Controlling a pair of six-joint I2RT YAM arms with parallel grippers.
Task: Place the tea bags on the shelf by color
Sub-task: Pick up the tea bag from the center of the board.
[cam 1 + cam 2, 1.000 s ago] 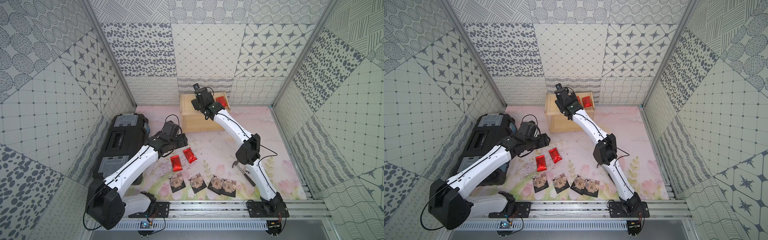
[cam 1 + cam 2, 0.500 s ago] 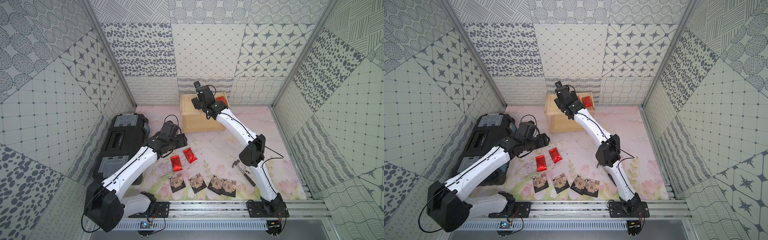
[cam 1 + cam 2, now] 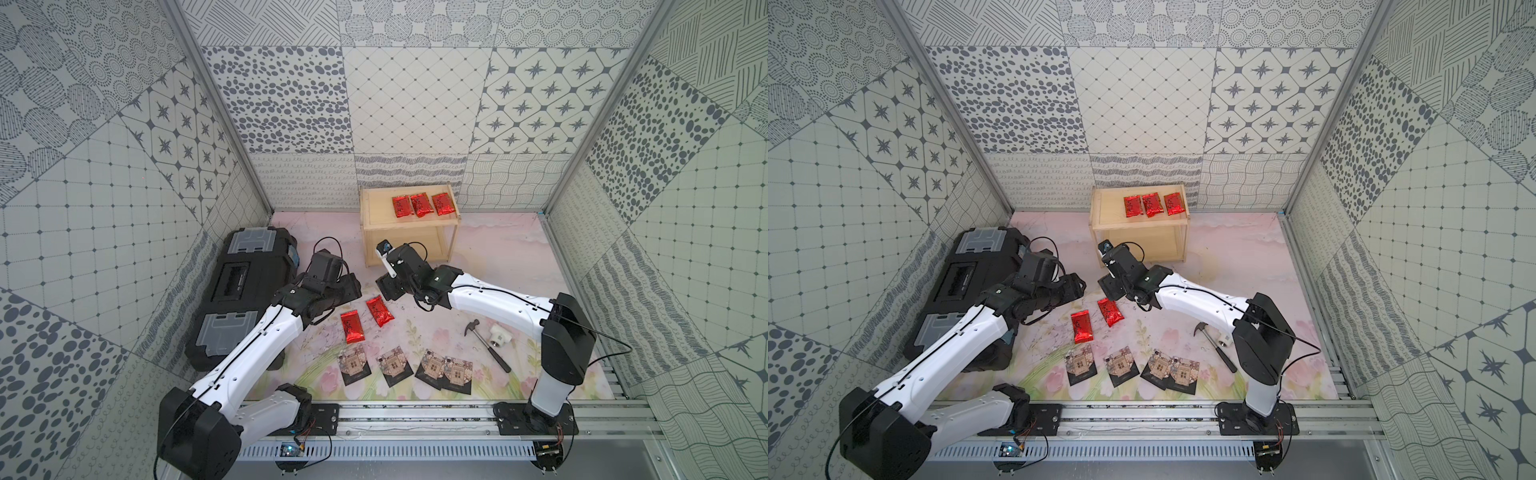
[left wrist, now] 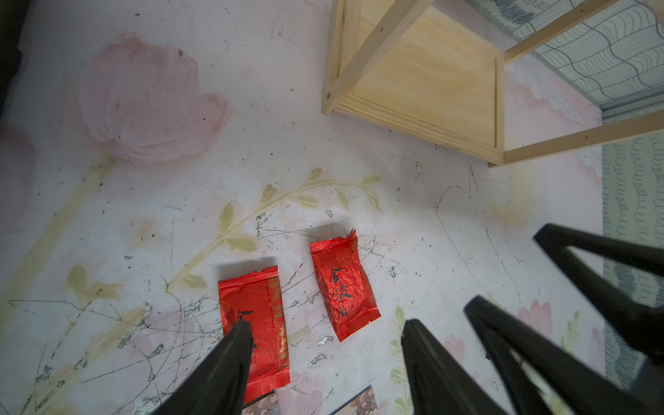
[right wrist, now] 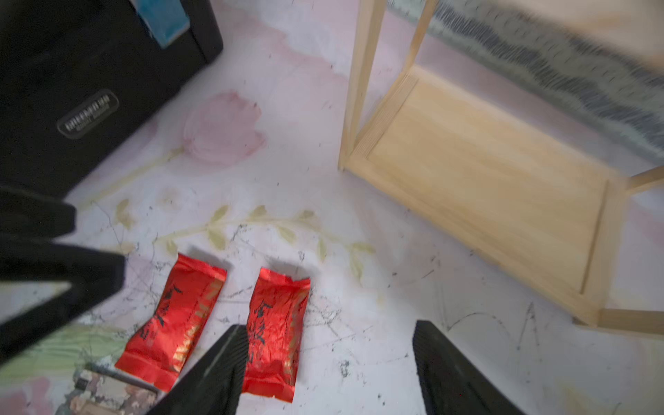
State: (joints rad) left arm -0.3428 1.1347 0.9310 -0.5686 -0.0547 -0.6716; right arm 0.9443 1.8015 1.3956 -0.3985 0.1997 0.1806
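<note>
**Top views.** The shelf [image 3: 376, 208] stands at the back of the worktop [image 3: 498, 257]. 3 red packets [image 3: 422, 205] lie in a row on its top tier. The bare wood beside them is judged room for 2 more of that color. The lower tier is bare, presumably kept for the dark ones.

Red packet A [image 3: 352, 327] and red packet B [image 3: 379, 311] lie side by side, not touching, mid-worktop. 4 dark sachets [image 3: 394, 365] form a row near the front rail, and the 2 on the right-arm side overlap.

The left tool [image 3: 349, 289] hovers just beside A and the right tool [image 3: 388, 288] just beside B. In both top views the 2 tools sit near each other, so a clash is the main hazard if both descend.

The toolbox [image 3: 245, 282] flanks the left arm. The hammer [image 3: 486, 345] and white fitting [image 3: 500, 338] lie near the right arm's elbow, well apart from the packets.

**Left wrist.** The left tool's jaws stand apart with nothing between them. 1 finger [image 4: 233, 359] overlaps A in the picture; contact cannot be told. B lies just beyond, and the right tool's fingers intrude at the edge.

**Right wrist.** The picture is blurred. The right tool's jaws stand apart and are empty, and 1 finger [image 5: 215, 370] covers part of B. The left tool shows at the edge. The worktop between B and the shelf is bare, and only the shelf's corner posts need clearing for a top-tier drop.
</note>
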